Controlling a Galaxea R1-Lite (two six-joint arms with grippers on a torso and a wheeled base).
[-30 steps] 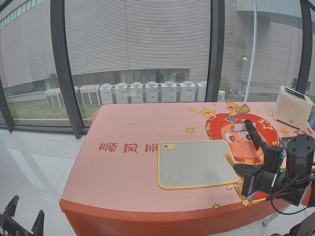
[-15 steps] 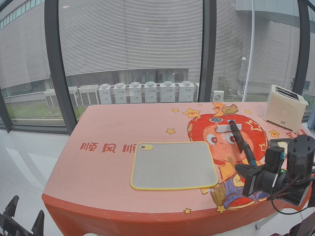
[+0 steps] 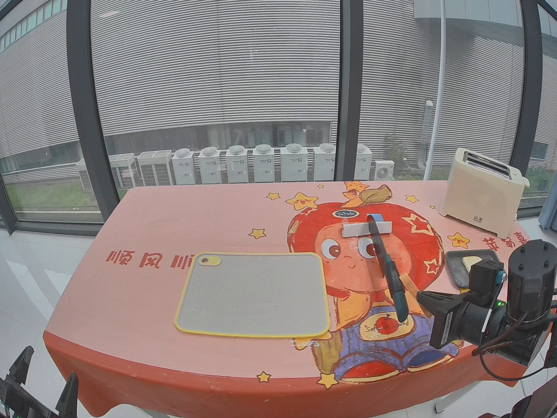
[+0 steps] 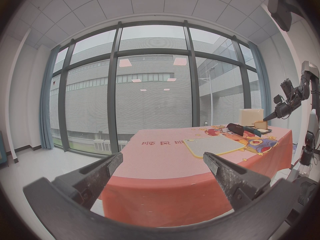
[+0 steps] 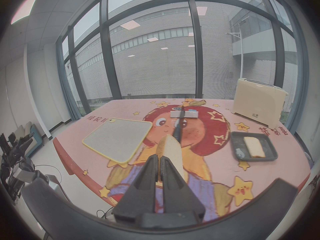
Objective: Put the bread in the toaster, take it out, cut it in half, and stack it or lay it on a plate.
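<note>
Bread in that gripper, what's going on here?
The right gripper is shut on a slice of bread above the table. The toaster stands at the far right corner. A second slice lies on a dark tray; the knife and cutting board sit untouched. The left gripper is open, off to the table's side.

Red characters (image 3: 149, 259) printed on tablecloth (image 3: 174, 222), well left of right gripper (image 3: 422, 298); small dark mark (image 3: 478, 218) on toaster (image 3: 484, 187) front, beyond gripper.

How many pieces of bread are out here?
2. One slice is pinched in the right gripper above the table; a second slice lies in the dark tray near the toaster. More could be hidden inside the toaster.
</note>
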